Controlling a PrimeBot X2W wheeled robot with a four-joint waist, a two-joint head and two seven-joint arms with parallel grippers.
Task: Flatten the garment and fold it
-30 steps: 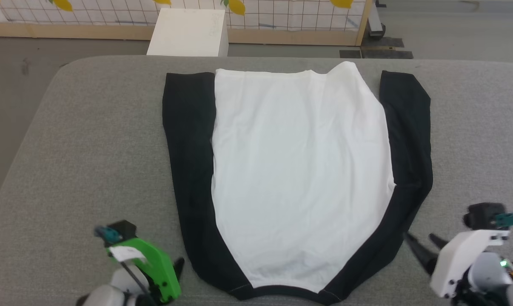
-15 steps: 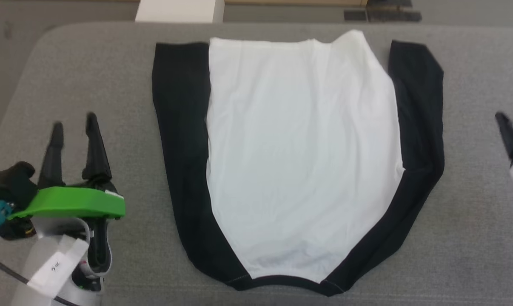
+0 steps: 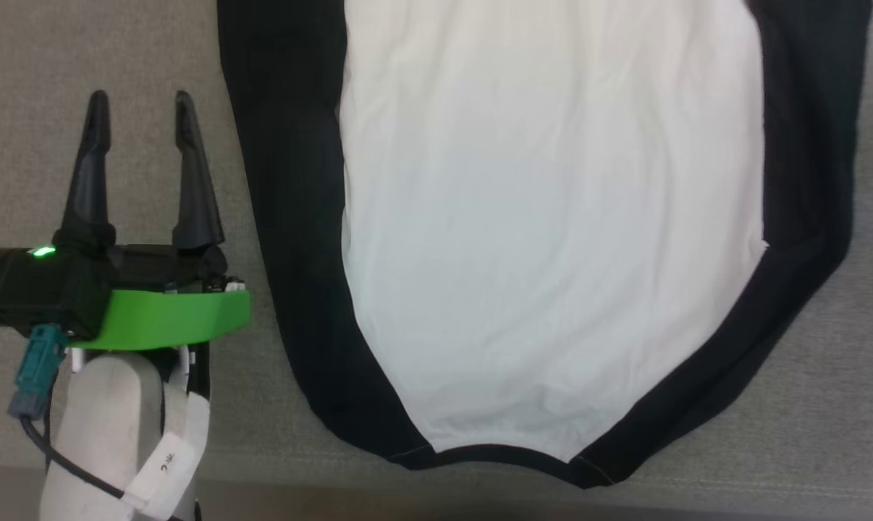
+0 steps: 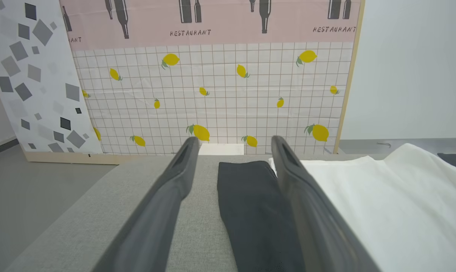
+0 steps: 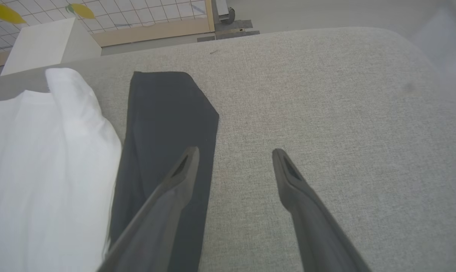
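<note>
could drag the neck (image 3: 509, 456) off the near edge of the counter (image 3: 118, 434) if pulled toward the body, given so little bare cloth-free margin there. could pinch only the top layer of a black sleeve and peel it off the white panel, with soft cloth lying flat and no raised edge to bite. could skew the fold if gripped at unequal heights on the two sides. farther out, could press the raised white corner (image 5: 61, 87) into a crease unless smoothed first.

finds the shirt (image 3: 552, 217) flat across the middle of the counter, neck nearest, sleeves running away along both sides. finds the left gripper (image 3: 140, 101) spread wide and empty, over bare counter just beside the left sleeve (image 3: 284, 217), apart from it, pointing along its length. finds the right gripper (image 5: 234, 150) spread wide and empty too, with one of its fingers (image 5: 167, 196) over the right sleeve (image 5: 163, 124) and the other over bare counter. finds that neither touches down.
</note>
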